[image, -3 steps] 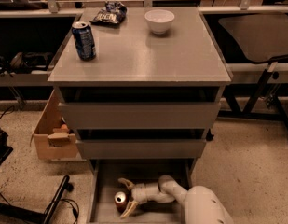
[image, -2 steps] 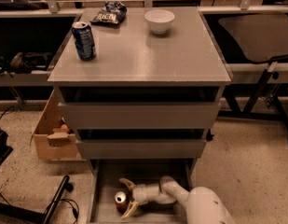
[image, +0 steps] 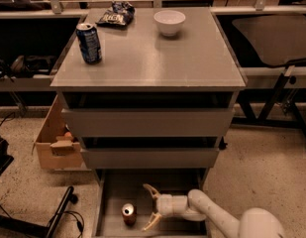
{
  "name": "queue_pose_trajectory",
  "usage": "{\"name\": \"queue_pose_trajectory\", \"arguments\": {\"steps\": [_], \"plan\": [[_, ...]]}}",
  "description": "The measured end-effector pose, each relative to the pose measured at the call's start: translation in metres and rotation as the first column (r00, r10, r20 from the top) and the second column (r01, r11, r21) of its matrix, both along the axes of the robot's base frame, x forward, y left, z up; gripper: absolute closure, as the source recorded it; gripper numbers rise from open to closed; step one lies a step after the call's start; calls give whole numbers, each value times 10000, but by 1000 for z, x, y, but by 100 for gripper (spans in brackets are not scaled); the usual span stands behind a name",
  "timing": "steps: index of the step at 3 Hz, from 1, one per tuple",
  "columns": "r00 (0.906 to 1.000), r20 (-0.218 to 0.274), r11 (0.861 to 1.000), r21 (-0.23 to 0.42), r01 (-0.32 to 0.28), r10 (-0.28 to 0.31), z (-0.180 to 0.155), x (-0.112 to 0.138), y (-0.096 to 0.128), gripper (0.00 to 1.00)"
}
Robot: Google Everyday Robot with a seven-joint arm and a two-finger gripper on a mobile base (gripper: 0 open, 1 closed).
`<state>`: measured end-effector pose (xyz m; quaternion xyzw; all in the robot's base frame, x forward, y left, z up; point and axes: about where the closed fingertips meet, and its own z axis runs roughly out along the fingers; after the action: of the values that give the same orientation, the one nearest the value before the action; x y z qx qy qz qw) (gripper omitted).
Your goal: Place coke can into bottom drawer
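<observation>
The bottom drawer is pulled open below the two upper grey drawers. The coke can, orange-red with a silver top, stands upright on the drawer floor near the left front. My gripper is inside the drawer just right of the can, reaching in from the right. Its two pale fingers are spread wide apart and do not touch the can.
On the cabinet top stand a dark blue can, a white bowl and a snack bag. A cardboard box sits on the floor at the left. Cables and a black stand leg lie at the lower left.
The gripper has drawn back a little to the right, away from the can. The can stands free in the drawer.
</observation>
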<state>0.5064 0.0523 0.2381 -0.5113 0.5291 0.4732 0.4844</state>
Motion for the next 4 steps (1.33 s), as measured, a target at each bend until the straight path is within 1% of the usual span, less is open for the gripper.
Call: {"name": "queue_pose_trajectory", "arguments": {"steps": [1, 2, 3, 4], "plan": [[9894, 750, 9827, -1285, 1335, -1246, 42, 13, -71, 0], [9506, 1295, 9158, -2589, 3071, -2821, 93, 19, -151, 0], [8837, 1955, 8113, -3506, 4679, -4252, 157, 12, -214, 0], [8654, 2509, 7663, -4025, 5008, -4338, 180, 7, -222, 0]]}}
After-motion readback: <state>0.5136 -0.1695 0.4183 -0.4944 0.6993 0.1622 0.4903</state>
